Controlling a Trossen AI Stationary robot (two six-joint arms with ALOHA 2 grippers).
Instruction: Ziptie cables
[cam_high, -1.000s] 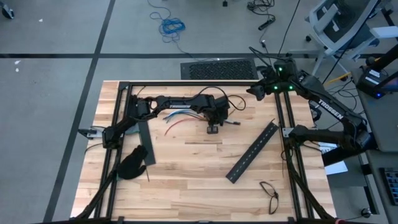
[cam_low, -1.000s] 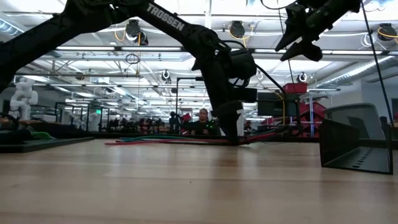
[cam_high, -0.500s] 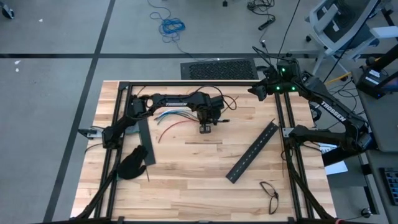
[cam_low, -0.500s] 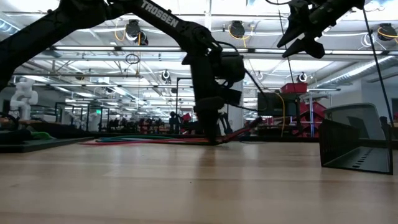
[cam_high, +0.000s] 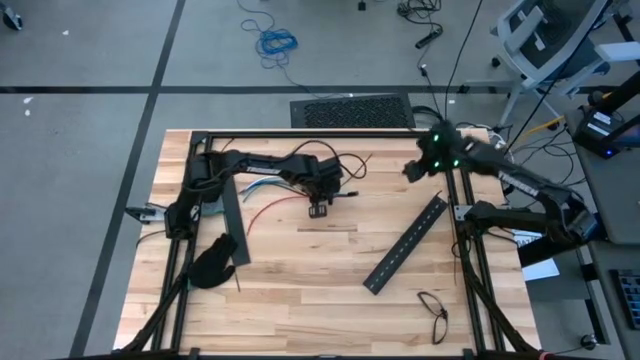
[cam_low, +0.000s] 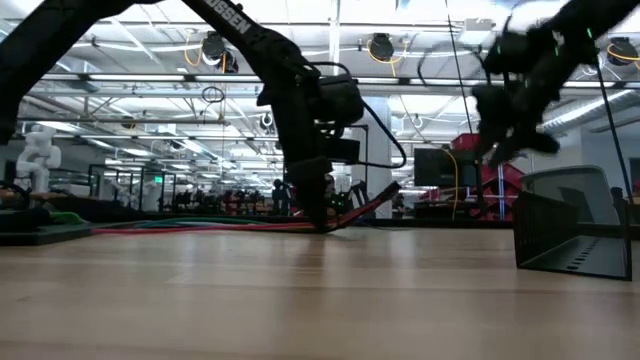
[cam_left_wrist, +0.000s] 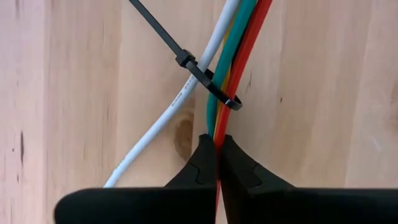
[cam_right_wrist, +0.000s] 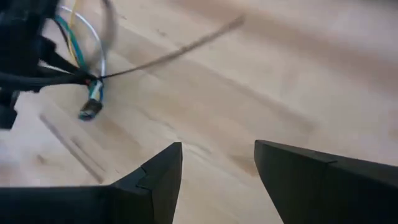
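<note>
Cables (cam_left_wrist: 239, 59) are pinched between the closed fingertips of the left gripper (cam_left_wrist: 217, 163), just short of a ziptie (cam_left_wrist: 202, 78) looped loosely around them; its tail runs free. Compared with a second ago, the left gripper has dragged the bundle toward the table's left, and the right gripper (cam_right_wrist: 214, 171), fingers spread and empty, has dropped toward the table (cam_high: 300, 280), seemingly to take the tail. "TROSSEN" is partly legible on the left arm (cam_low: 225, 15).
</note>
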